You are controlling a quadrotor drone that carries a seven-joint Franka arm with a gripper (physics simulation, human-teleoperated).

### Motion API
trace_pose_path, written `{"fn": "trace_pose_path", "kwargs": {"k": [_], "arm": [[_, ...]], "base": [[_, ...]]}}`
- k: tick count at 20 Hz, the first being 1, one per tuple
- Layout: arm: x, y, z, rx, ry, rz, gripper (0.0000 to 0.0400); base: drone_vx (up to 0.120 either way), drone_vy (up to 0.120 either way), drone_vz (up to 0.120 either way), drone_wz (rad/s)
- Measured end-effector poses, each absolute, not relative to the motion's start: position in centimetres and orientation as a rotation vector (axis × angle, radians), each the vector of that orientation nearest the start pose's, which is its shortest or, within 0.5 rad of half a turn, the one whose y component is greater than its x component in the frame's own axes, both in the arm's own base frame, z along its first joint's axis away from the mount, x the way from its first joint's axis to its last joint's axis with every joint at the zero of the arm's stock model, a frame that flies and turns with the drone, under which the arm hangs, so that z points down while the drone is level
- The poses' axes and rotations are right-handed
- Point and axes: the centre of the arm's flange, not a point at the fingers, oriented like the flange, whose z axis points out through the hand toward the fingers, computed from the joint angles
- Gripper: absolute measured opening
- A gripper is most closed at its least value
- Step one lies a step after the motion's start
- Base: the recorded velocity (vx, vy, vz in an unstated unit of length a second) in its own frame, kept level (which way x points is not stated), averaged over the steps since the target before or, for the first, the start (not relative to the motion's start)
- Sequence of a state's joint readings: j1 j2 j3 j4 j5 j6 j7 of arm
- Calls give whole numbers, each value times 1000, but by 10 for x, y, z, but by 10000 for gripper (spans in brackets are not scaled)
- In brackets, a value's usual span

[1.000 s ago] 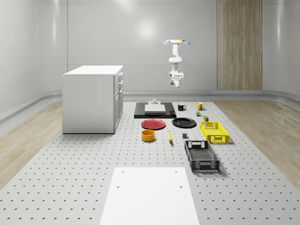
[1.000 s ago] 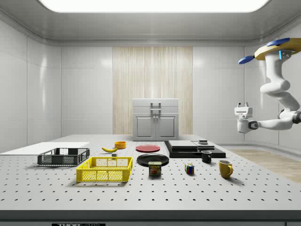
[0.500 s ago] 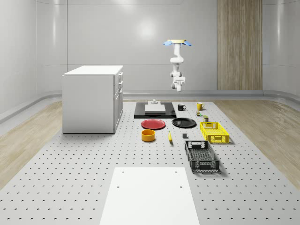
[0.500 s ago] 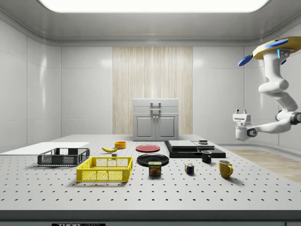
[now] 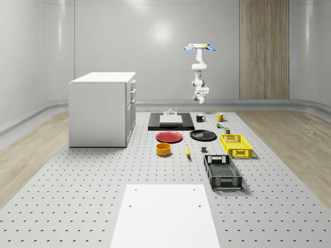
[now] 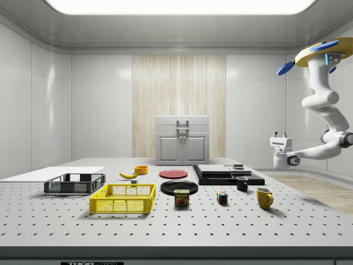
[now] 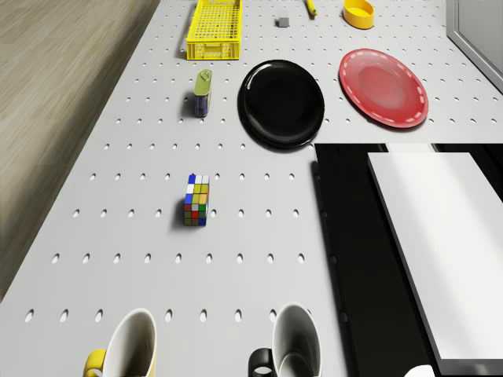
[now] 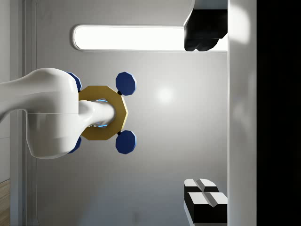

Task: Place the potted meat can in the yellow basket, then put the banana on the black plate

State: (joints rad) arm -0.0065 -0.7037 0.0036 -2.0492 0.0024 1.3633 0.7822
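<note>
Table [image 5: 77, 196]: perforated, grey, everything is carried on it.
Red plate [image 7: 383, 86]: laid flat near the yellow bowl [image 7: 358, 12].
Cube [image 7: 196, 199]: multicoloured, set apart from the mugs.
Yellow mug [image 7: 126, 349]: beside the black mug [image 7: 292, 349].
Black basket [image 5: 222, 172]: placed near the white sheet [image 5: 164, 216].
Cabinet [image 5: 102, 108]: white, stood on the table.

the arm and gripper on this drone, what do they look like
The arm is glossy white, built of rounded, tube-like segments, hanging from a flat yellow-gold drone body with blue rotors. The gripper is a white block with short fingers, dark at the tips.

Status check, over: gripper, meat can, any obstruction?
Drone hovering past the table's mug end; gripper pointing up, empty. Potted meat can beside yellow basket. Nothing blocking.
</note>
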Motion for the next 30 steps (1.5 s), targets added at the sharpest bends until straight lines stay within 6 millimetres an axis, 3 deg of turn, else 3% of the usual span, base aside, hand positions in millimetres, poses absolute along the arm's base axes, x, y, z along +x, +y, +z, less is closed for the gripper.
{"fn": "trace_pose_path", "kwargs": {"k": [30], "arm": [[302,2,691,-2902,1202,-69,400]], "base": [[120,120,0,0]]}}
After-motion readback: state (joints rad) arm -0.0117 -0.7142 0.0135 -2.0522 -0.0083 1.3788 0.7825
